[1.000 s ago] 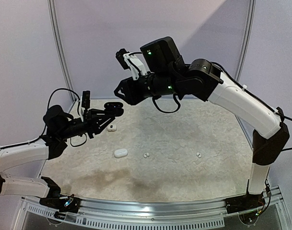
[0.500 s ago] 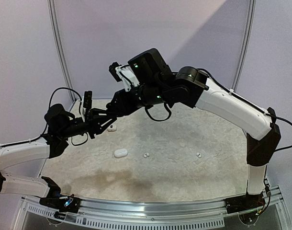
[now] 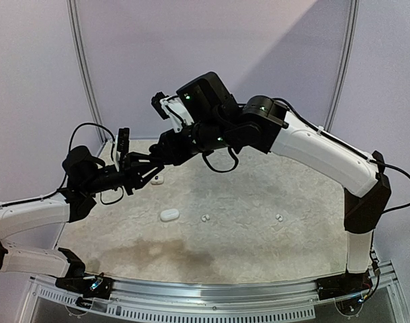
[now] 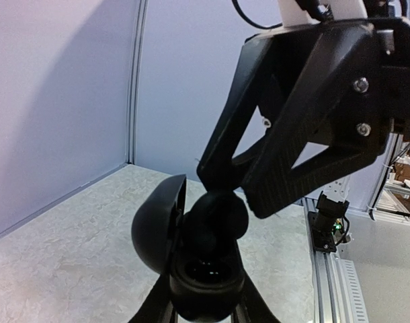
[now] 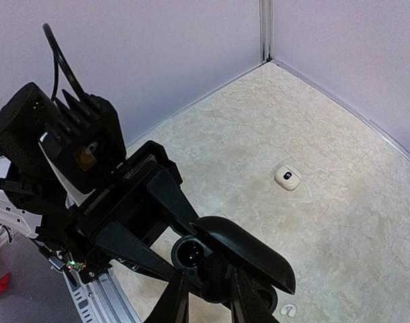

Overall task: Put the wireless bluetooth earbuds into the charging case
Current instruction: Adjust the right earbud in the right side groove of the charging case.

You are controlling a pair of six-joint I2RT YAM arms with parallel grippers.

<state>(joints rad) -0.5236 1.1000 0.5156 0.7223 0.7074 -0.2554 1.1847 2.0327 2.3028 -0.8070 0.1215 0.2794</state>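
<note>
black earbud (image 4: 222, 217): looks like a small round black bud, pinched at the tip of the right gripper (image 5: 214, 288). It sits right at the mouth of the case, up in the air over the back left of the table. Can't tell if it's seated in the well.
black charging case (image 4: 203, 272): lid (image 4: 158, 232) flipped open to one side, wells facing up, well clear of the table.
left gripper (image 3: 146, 168): clenched on the bottom of the black case, holding it roughly upright.
right gripper: reaching across from the right, fingers closed in on that black bud, tips touching the case opening.
white earbud (image 3: 205, 218): lying loose mid-table, well below the action.
second white earbud (image 3: 279, 217): further right on the table (image 3: 259, 195), on its own.
white case (image 3: 169, 215): closed oval pebble, just left of the first white bud.
small white piece (image 5: 287, 177): dark centre, sitting on the table beneath the grippers. Too small to say what it is.
</note>
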